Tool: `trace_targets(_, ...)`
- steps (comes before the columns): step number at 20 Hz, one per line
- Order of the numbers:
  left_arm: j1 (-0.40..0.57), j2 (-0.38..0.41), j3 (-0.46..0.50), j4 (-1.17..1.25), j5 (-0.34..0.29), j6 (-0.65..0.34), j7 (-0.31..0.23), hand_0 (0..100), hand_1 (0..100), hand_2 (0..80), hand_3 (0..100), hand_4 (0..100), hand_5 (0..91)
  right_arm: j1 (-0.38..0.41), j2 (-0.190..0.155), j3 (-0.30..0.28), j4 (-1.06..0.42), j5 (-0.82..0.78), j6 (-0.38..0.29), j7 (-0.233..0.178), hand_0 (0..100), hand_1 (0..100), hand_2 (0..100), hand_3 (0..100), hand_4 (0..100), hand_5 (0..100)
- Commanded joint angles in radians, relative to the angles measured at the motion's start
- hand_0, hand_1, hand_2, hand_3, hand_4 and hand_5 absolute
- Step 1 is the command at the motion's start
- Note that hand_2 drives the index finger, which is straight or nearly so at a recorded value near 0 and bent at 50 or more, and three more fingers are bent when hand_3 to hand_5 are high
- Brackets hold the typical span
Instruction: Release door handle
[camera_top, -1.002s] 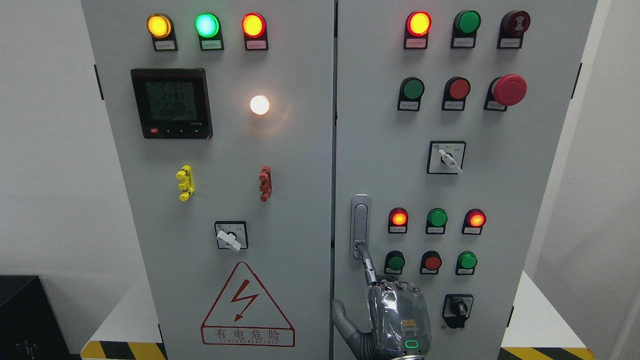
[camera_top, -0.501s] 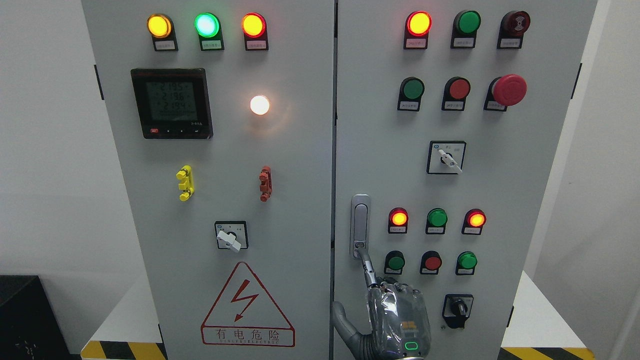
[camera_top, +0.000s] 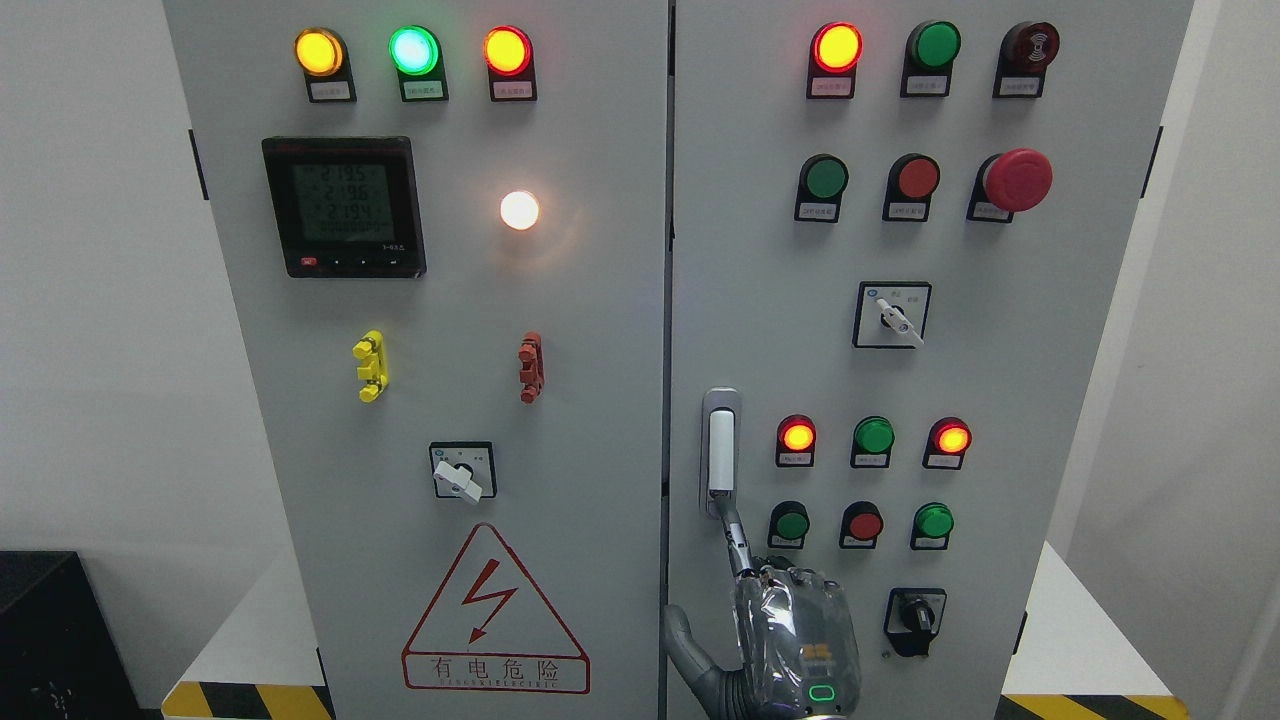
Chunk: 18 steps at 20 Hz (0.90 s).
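Note:
The silver door handle (camera_top: 720, 450) sits upright in its recess on the left edge of the right cabinet door (camera_top: 1000, 380). Its lever now looks bright and raised from the plate. My right hand (camera_top: 795, 640) comes up from the bottom edge, back facing me. Its index finger (camera_top: 735, 540) is stretched out with the tip touching the lower end of the handle. The other fingers are curled and the thumb (camera_top: 685, 640) sticks out to the left. The hand holds nothing. The left arm is not in view.
The right door carries lit and unlit push buttons, a red emergency stop (camera_top: 1018, 180), and two rotary switches (camera_top: 893, 315) (camera_top: 915, 620) near my hand. The left door (camera_top: 450, 330) has a meter, lamps and a warning triangle. A black box (camera_top: 50, 630) stands at lower left.
The handle's lever has sprung out from its plate and looks whiter than before. My index fingertip has slipped slightly down, from the lock at the handle's foot to just below the lever.

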Motion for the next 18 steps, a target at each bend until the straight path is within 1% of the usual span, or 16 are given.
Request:
trace_targets(1, 0.0, -0.001, 0.0, 0.0, 0.0, -0.001, -0.001, 0, 0, 4.3, 11, 0, 0.0, 0.005, 0.0, -0.001, 0.026, 0.0, 0.001, -0.001, 35, 25, 0, 79, 76, 76)
trace_targets(18, 0.0, -0.001, 0.0, 0.0, 0.0, 0.001, -0.001, 0, 0, 4.3, 11, 0, 0.0, 0.014, 0.0, -0.002, 0.018, -0.003, 0.001, -0.001, 36, 25, 0, 79, 76, 76)
